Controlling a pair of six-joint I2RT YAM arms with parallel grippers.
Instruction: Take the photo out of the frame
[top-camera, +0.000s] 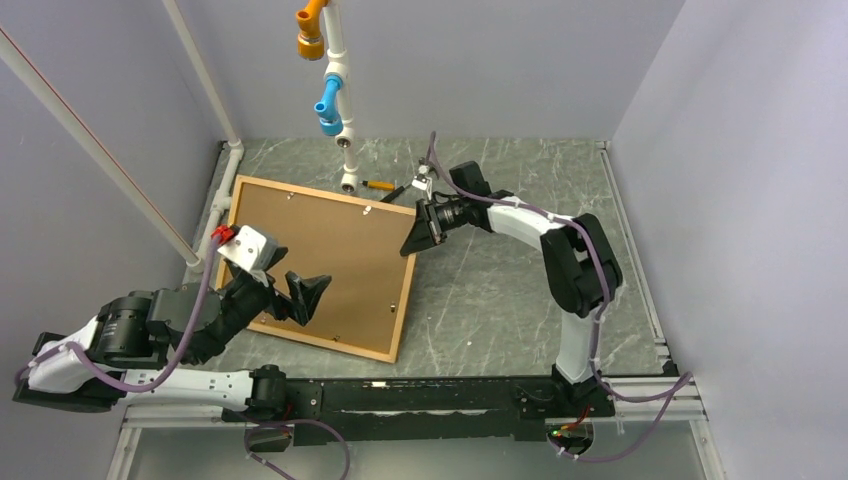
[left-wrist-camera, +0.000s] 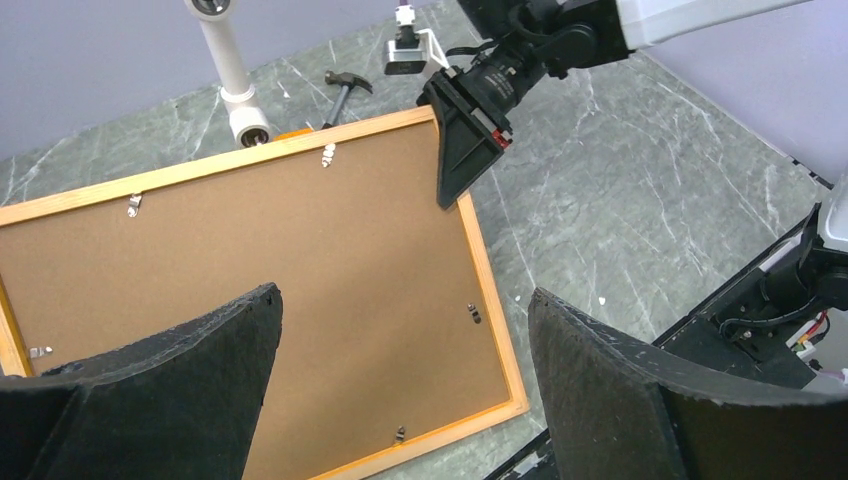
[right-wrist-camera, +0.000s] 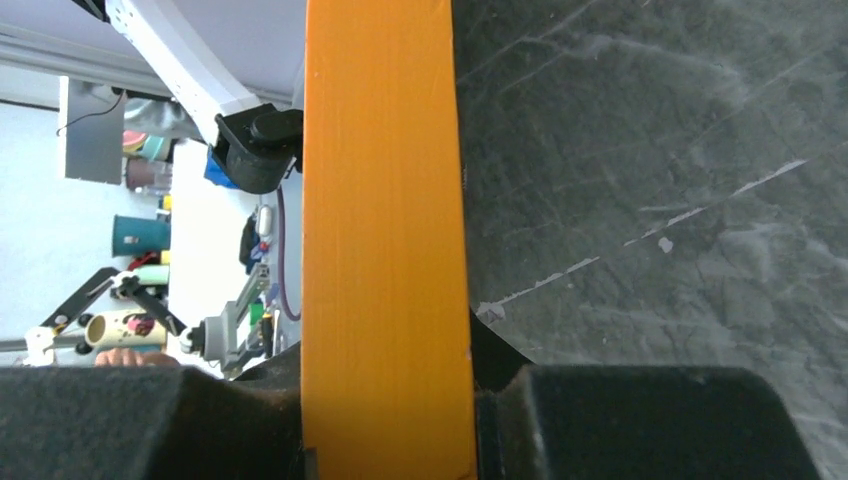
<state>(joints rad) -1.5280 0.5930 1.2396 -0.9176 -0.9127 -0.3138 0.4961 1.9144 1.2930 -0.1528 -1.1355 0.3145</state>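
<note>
The frame (top-camera: 404, 300) is face down, its right side held up off the grey table, a thin orange border around the photo's brown board back (top-camera: 335, 260). The print side is hidden. My right gripper (top-camera: 418, 238) is shut on the frame's far right corner; in the right wrist view the orange edge (right-wrist-camera: 385, 200) is clamped between the fingers of that gripper (right-wrist-camera: 385, 420). My left gripper (top-camera: 305, 292) is open and empty, hovering over the board's near part. The left wrist view shows the board (left-wrist-camera: 300, 260), the border (left-wrist-camera: 490, 290), small metal clips and the left gripper's (left-wrist-camera: 400, 330) wide-apart fingers.
A white pipe structure (top-camera: 340, 120) with orange and blue fittings stands at the back, its base (left-wrist-camera: 232, 70) touching the frame's far edge. A small hammer (left-wrist-camera: 345, 88) lies behind the frame. Walls close in the left, back and right sides.
</note>
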